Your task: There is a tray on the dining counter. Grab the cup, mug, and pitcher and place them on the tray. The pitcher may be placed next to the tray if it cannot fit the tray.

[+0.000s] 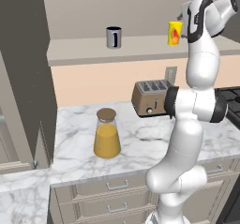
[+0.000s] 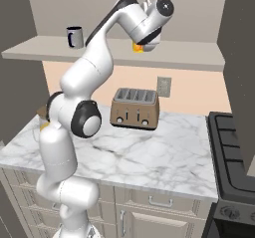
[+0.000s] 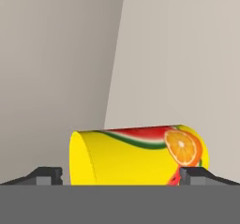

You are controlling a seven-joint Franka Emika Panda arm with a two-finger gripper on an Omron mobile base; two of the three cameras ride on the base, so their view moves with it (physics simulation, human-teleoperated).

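A: Three of the task's things are in sight: the small yellow tumbler with a fruit picture (image 1: 174, 33), the pale grey mug with a dark rim (image 1: 113, 37), and the clear glass carafe of orange liquid with a round brown cork lid (image 1: 107, 134).

B: Where does each one stand?

A: The yellow cup and the grey mug are both upright on the high beige shelf (image 1: 84, 49) along the back wall, well apart from each other, the mug to the left in the left base view. The carafe stands lower down on the white grey-veined marble worktop (image 1: 140, 143) above the beige drawers (image 1: 112, 185), to the left of the brown four-slot toaster (image 1: 151, 98).

B: And the arm?

A: The white arm reaches up to shelf height. Its two-finger gripper (image 3: 120, 175) is right at the yellow cup. In the hand view the cup (image 3: 136, 155) lies sideways across the frame because the hand is rolled, and it sits between the two dark fingertips (image 3: 47, 175), one at either end of it.

B: Has it got hold of the cup?

A: No. The jaws stand spread wide, with a fingertip on each side of the cup and a small gap visible at the left one. Nothing is gripped.

B: What does the right base view add?

A: There the wrist covers most of the cup, with just a sliver of yellow (image 2: 137, 47) under the hand. The mug (image 2: 75, 37) is at the shelf's left end, and the toaster (image 2: 135, 108) is on the worktop below.
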